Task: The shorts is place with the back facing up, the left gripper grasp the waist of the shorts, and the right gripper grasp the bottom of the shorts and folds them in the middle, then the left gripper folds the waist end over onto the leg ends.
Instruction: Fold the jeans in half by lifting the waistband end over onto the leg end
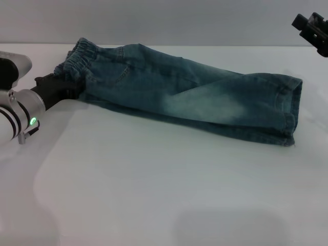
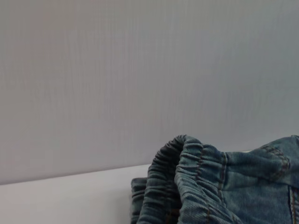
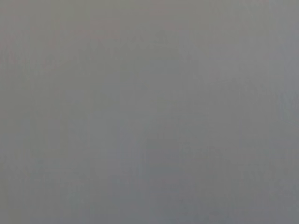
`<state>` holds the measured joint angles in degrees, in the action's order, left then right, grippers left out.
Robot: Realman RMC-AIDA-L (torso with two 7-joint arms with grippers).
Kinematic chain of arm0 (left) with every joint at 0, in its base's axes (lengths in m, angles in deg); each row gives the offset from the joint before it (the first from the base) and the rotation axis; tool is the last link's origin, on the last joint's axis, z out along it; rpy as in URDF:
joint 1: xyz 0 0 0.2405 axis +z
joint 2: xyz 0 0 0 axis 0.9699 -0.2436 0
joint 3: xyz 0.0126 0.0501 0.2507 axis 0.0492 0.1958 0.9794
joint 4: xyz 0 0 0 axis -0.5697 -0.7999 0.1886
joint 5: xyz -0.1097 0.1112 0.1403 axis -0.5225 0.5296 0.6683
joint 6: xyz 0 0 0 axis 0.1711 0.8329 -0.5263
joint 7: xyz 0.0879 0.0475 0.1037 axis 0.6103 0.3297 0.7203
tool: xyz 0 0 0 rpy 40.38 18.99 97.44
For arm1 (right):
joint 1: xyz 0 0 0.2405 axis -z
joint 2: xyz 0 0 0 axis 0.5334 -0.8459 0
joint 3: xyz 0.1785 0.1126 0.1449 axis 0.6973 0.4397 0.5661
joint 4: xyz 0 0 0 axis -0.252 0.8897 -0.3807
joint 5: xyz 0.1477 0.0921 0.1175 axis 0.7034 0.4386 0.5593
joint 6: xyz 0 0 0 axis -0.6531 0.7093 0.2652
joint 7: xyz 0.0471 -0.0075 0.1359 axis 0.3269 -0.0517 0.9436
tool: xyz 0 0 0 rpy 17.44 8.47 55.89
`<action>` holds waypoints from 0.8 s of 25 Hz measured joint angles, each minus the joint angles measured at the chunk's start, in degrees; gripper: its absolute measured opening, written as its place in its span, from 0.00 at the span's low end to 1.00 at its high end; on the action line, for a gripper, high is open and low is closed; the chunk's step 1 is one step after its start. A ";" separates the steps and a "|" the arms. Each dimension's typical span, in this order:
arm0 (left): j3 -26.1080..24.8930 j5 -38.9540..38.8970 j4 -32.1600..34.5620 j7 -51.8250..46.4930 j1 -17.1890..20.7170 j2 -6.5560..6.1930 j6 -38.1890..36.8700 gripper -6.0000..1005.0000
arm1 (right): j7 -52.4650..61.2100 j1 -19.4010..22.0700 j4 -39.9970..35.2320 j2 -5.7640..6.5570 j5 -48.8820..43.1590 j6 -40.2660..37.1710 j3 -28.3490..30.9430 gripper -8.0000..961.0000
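Item: denim shorts [image 1: 195, 97], blue-green wash with a pale faded patch at mid-length. They lie on the white bench [image 1: 154, 184], already doubled lengthwise into one long narrow strip that runs from the robot's left and far side toward its right and near side. One back pocket shows on the upper layer near the waist.

Waist of the shorts [image 1: 82, 54]: puckered elastic band at the left end of the strip, slightly raised off the bench. In the left wrist view the gathered band [image 2: 180, 186] fills the lower part of the frame, bunched into close ridges with orange stitching on the denim beside it.

Leg ends [image 1: 292, 110]: flat stitched hems at the right end, stacked one on the other and resting on the bench.

Left pincer [image 1: 66, 84]: black claw on a silver ringed wrist with a small green light, low over the bench at the waist end. Its tip meets the cloth just under the elastic band; the fingertips are hidden by the denim, so whether it is open or closed on the band cannot be told.

Right pincer [image 1: 312, 28]: black blocky claw, lifted at the far right edge of the head view, well apart from the leg ends, holding nothing. Its fingers are part open. The right wrist view shows only plain grey.
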<state>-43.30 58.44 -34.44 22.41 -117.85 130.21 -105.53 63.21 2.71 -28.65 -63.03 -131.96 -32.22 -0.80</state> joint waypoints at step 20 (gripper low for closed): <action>0.21 -0.14 -0.30 0.96 1.42 -0.17 -2.76 0.38 | 0.20 0.39 0.19 -0.09 0.01 -0.42 -0.08 0.60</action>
<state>-43.08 58.30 -34.74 23.37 -116.43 130.04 -108.29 63.41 3.09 -28.46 -63.12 -131.95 -32.63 -0.88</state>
